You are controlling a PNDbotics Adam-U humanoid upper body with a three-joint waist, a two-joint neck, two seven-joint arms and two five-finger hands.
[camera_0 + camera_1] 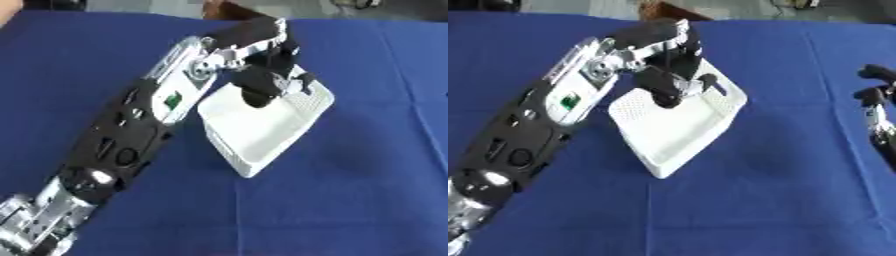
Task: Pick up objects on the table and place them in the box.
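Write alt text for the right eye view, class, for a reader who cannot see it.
The robot's left hand reaches down over a white box on a blue table, fingers curled at the box's far end. Its right hand shows at the right edge, away from the box.

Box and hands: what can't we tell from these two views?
- Box far end: covered by the left hand; all but the round end of the black object held there is hidden.
- Left hand fingers: dark, overlapping, unreadable.
- Right hand: cut by the right eye view's edge; absent from the left eye view.
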